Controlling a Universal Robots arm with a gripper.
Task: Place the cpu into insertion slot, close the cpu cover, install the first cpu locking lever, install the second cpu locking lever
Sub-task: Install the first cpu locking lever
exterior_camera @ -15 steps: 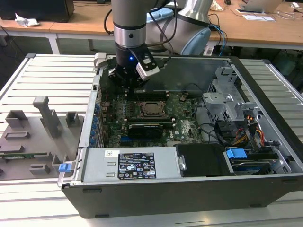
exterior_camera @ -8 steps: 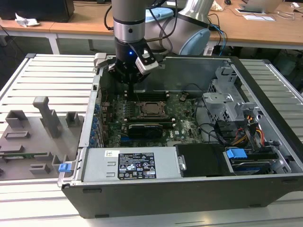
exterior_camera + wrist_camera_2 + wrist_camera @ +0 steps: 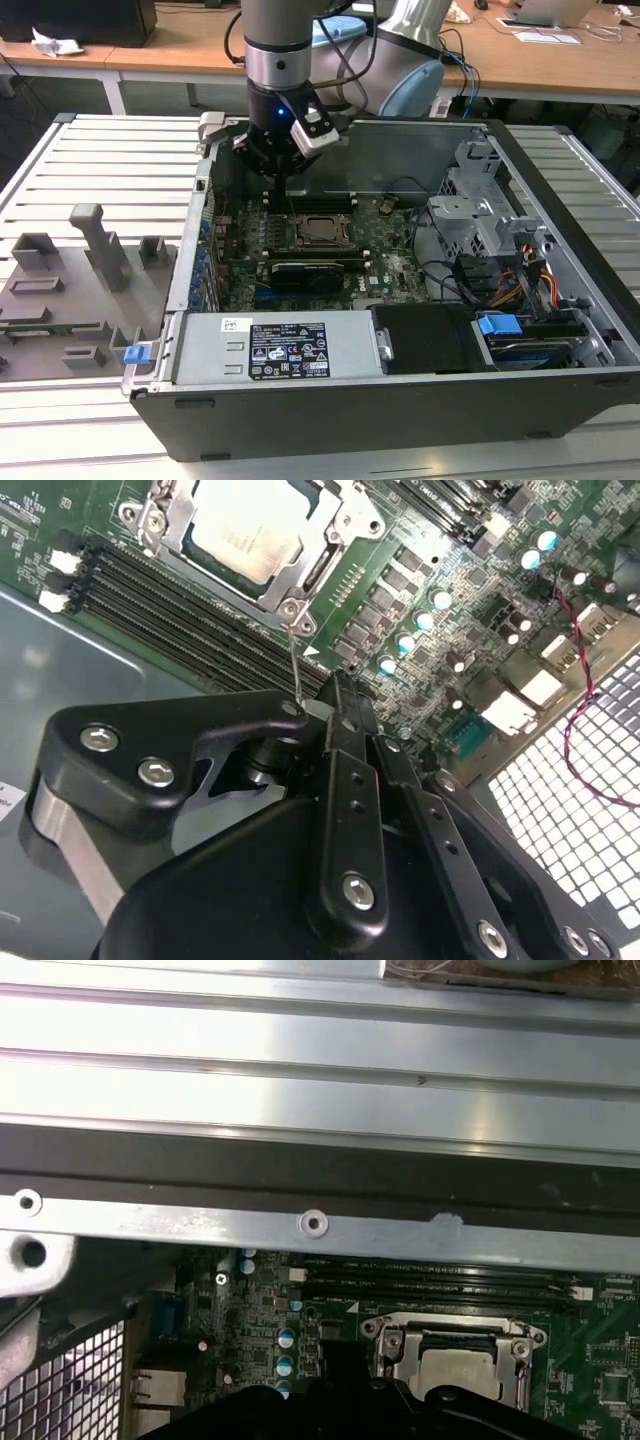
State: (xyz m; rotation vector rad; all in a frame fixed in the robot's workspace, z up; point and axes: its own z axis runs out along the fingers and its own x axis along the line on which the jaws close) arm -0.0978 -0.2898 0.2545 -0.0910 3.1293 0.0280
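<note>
The cpu (image 3: pixel 243 528) lies flat in its socket on the green motherboard (image 3: pixel 455 610), its silvery top showing through the open middle of the cpu cover (image 3: pixel 335 525), which lies down over it. A thin wire locking lever (image 3: pixel 294 650) stands up from the socket's corner and runs to the tips of my gripper (image 3: pixel 338 690), which is shut; I cannot tell whether the wire is pinched or just touching. In the exterior view my gripper (image 3: pixel 278 165) hangs just behind the socket (image 3: pixel 320 232). The first wrist view has the cpu (image 3: pixel 457 1368) and cover (image 3: pixel 450 1332) below a case rail.
The open computer case (image 3: pixel 560 400) surrounds the board, with a power supply (image 3: pixel 280 350) at the front and a drive cage (image 3: pixel 480 215) on the exterior view's right. Memory slots (image 3: pixel 170 600) run beside the socket. A long black card (image 3: pixel 318 272) sits in front of it. A grey fixture plate (image 3: pixel 70 290) lies left.
</note>
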